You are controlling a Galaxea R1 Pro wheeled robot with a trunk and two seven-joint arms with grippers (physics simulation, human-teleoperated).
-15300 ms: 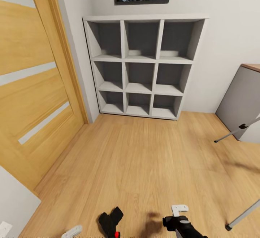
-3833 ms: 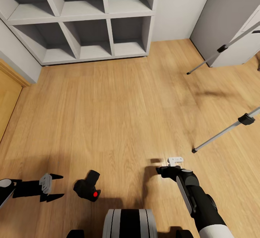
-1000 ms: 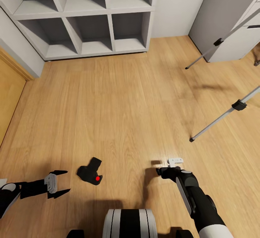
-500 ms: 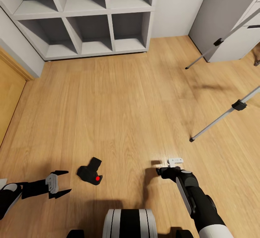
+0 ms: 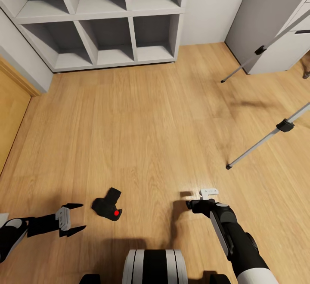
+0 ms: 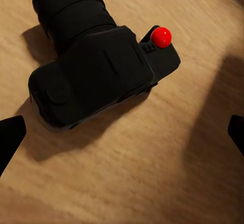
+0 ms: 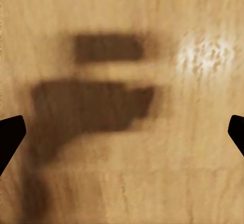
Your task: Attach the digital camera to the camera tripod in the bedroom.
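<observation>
The digital camera [image 5: 107, 207] lies on the light wood floor just ahead of my base, black, with its lens pointing away and its red button [image 5: 116, 213] facing me. My left gripper [image 5: 82, 217] hovers low just left of it, open, a short gap from the body. In the left wrist view the camera [image 6: 94, 76] lies just beyond my open left gripper [image 6: 122, 137]. My right gripper [image 5: 200, 198] points down at bare floor, open and holding nothing; in the right wrist view it [image 7: 122, 132] hangs over its own shadow. Two silver legs of the camera tripod [image 5: 267, 138] reach in from the right.
Grey cubby shelves [image 5: 112, 38] stand against the far wall. A wooden door [image 5: 10, 120] is at the left edge. A grey desk side [image 5: 267, 17] stands behind the tripod's far leg [image 5: 243, 66]. My base [image 5: 153, 267] shows at the bottom.
My left gripper has crept slightly toward the camera. The camera, the tripod and my right arm have stayed where they were.
</observation>
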